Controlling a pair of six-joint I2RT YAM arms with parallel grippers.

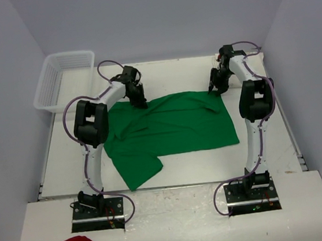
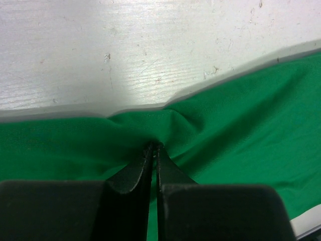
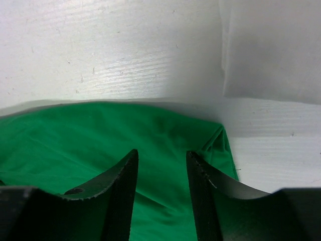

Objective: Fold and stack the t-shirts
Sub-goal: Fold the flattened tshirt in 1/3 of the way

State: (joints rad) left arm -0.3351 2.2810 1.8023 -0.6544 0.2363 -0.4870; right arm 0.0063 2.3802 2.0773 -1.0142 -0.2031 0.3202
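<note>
The green t-shirt (image 1: 173, 125) lies spread on the surface (image 1: 269, 154), with one sleeve hanging toward its near-left side. It looks light, soft and limp, so it probably drags and wrinkles; the best holds are the corners and hem. Partway along its far edge, in from the far-left corner, the left fingers (image 2: 133, 175) are pressed together on a small fold of cloth. At its far-right corner the right fingers (image 3: 118, 191) stand spread above the edge and pinch nothing. Bare surface shows on every side of the shirt, and the basket (image 1: 47, 95) stands beyond its far-left corner.
</note>
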